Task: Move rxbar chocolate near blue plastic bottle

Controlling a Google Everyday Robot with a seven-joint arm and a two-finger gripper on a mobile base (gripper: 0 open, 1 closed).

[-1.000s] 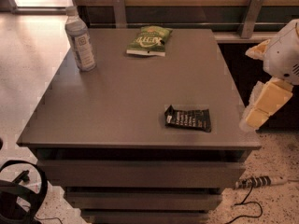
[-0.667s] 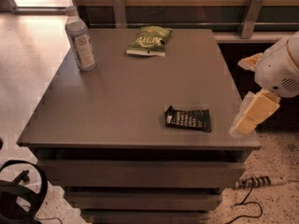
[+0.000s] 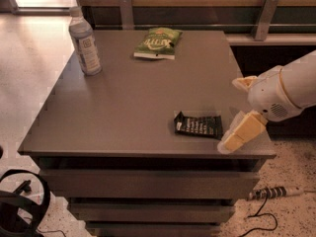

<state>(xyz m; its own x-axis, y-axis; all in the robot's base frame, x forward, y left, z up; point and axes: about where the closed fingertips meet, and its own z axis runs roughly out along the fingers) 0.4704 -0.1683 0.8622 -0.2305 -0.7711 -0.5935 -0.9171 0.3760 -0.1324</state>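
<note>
Camera view shows the blue plastic bottle (image 3: 85, 44) upright with its white cap on at the worktop's (image 3: 123, 107) back-left corner; I cannot tell what is inside. A green snack bag (image 3: 157, 43) lies flat at the back. The rxbar chocolate (image 3: 198, 125) lies flat near the front-right edge, its long axis running left to right along that edge, well apart from the bottle. Just right of it hovers the gripper (image 3: 232, 113), fingers spread and grasping nothing.

The gripper (image 3: 231, 113) has moved left and down from the right edge of the frame. Its lower finger (image 3: 240, 132) is now just beside the right end of the rxbar chocolate (image 3: 198, 125).
</note>
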